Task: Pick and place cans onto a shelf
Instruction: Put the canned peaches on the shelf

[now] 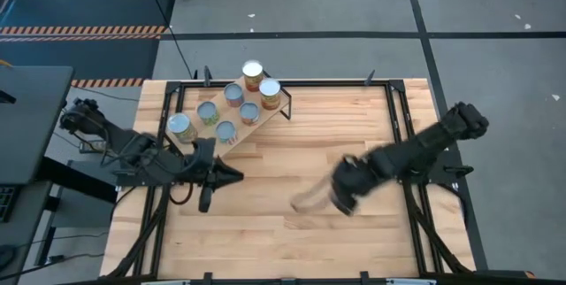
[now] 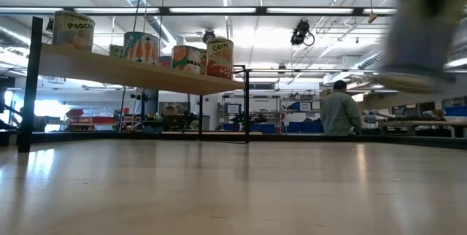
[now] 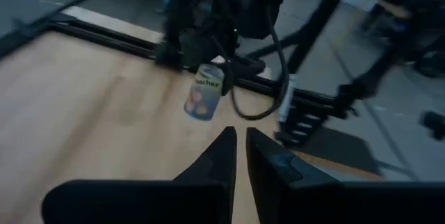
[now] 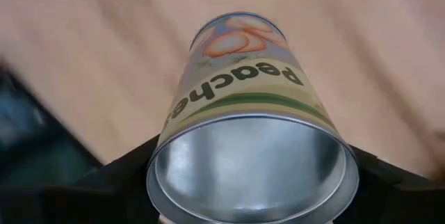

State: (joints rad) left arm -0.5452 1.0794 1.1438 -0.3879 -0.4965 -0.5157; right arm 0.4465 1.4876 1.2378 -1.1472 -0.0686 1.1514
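Observation:
My right gripper (image 1: 331, 198) is shut on a peaches can (image 1: 309, 201) over the middle of the table; the can fills the right wrist view (image 4: 240, 78) and is a blur at the upper right of the low view (image 2: 416, 38). The light-wood shelf (image 1: 267, 113) stands at the far left on black legs. Several cans (image 1: 233, 95) stand on their bases on it, also seen in the low view (image 2: 142, 47). My left gripper (image 1: 232, 176) is shut and empty just near of the shelf, pointing toward the held can (image 3: 204, 93). My right gripper pinches the can's side wall (image 4: 163, 165) between its two fingers, near the open silver end (image 4: 250, 165) that faces the wrist. The fingers come from the table's right, and the can hangs down below them toward the table. The can is lifted clear of the table.
Black rails (image 1: 393, 117) run along the tabletop's edges. The wide stretch of wood (image 1: 292, 250) between the two arms and toward the near edge is bare. A person (image 2: 340, 111) stands far off in the room beyond the table.

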